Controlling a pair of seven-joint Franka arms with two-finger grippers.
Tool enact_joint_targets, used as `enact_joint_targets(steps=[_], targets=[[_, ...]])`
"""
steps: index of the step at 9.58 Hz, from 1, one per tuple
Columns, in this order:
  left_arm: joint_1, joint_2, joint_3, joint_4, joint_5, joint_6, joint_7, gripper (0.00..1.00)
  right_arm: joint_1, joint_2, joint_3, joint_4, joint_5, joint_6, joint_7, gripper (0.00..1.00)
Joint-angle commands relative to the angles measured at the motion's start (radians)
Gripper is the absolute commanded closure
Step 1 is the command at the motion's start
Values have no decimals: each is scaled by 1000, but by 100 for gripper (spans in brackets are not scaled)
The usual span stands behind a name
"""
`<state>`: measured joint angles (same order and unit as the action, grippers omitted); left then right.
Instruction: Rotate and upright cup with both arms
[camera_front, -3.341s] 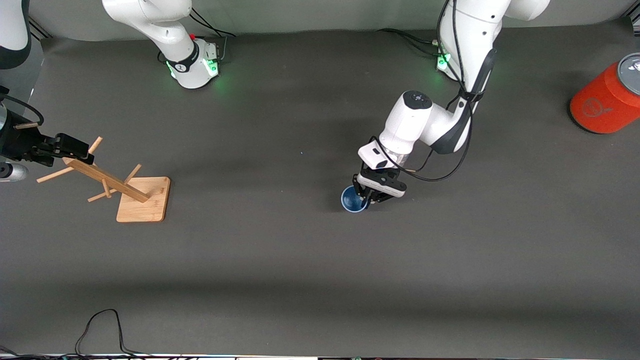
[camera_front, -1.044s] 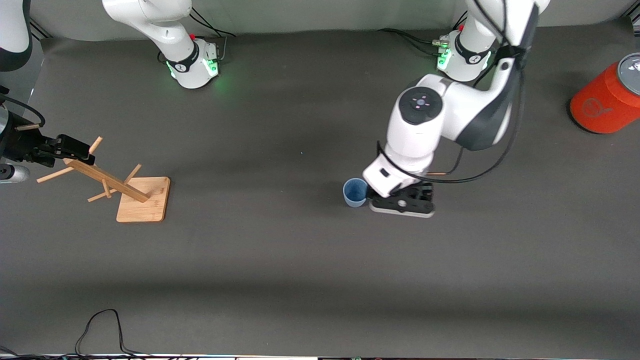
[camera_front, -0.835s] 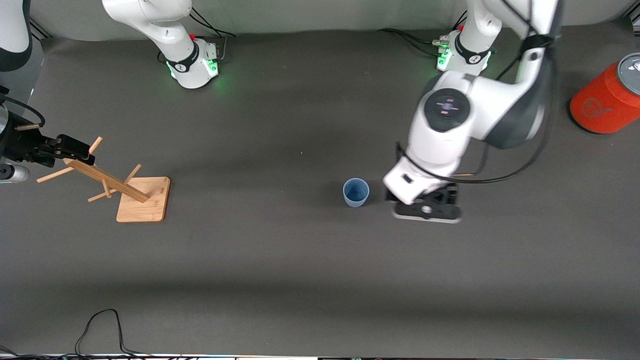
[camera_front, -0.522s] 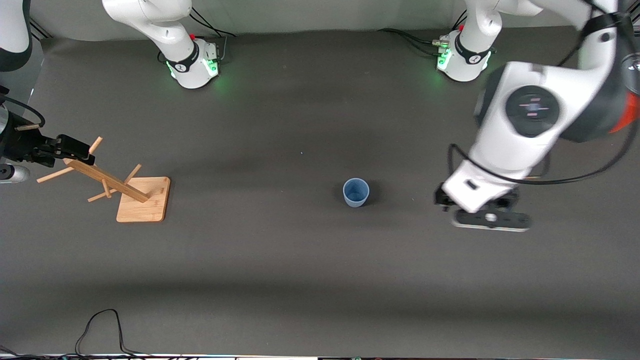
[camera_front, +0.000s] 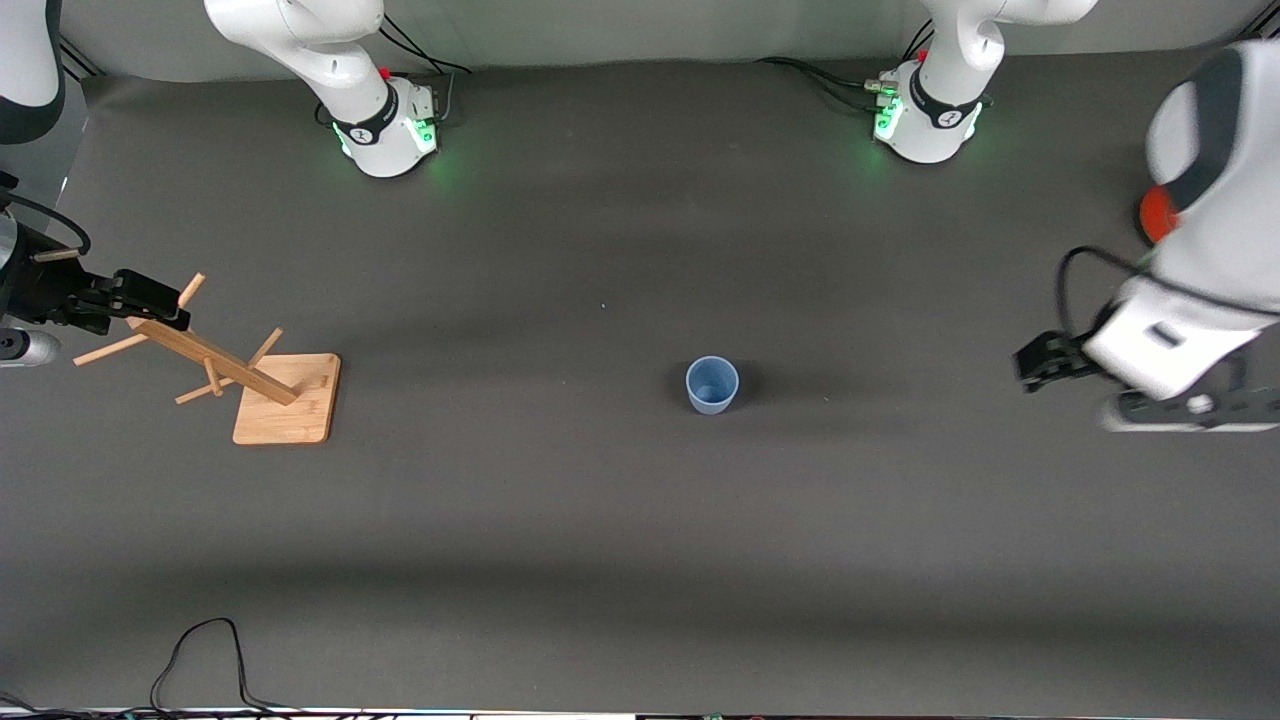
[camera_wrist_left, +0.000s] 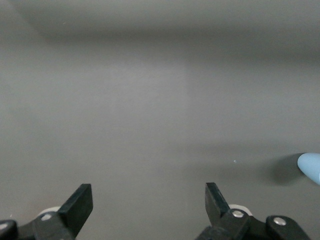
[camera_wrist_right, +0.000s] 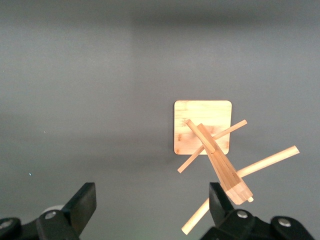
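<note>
A small pale-blue cup (camera_front: 712, 385) stands upright on the dark grey table (camera_front: 600, 520), mouth open to the ceiling, plain and matte, tapering toward its base; it sits alone near the table's middle, somewhat toward the left arm's end, and its edge shows in the left wrist view (camera_wrist_left: 311, 166). The left gripper (camera_wrist_left: 149, 206) hangs high over the table at that arm's end, well apart from the cup, fingers spread wide and holding nothing, the white forearm partly covering an orange can (camera_front: 1158, 212). At the right arm's end the right gripper (camera_wrist_right: 152, 206) hovers above a wooden peg rack (camera_front: 225, 365), its jaws likewise wide and empty; the rack (camera_wrist_right: 212, 150) has a slanted post with several pegs rising from a square bamboo base. Both bases glow green along the table's edge farthest from the front camera.
</note>
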<state>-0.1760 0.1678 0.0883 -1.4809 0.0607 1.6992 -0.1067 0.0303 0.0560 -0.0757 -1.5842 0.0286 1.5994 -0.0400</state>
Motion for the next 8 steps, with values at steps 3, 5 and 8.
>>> enact_joint_targets(steps=[3,5,8], targets=[[135,-192,-10,-235,-27,55,133,0,0,-2,-4,1,1,-3,-11,0],[153,-183,-12,-201,-28,36,133,0,0,-2,-4,1,1,-3,-11,0],[190,-172,-27,-173,-42,4,122,0,0,-2,-4,1,1,-3,-11,0]])
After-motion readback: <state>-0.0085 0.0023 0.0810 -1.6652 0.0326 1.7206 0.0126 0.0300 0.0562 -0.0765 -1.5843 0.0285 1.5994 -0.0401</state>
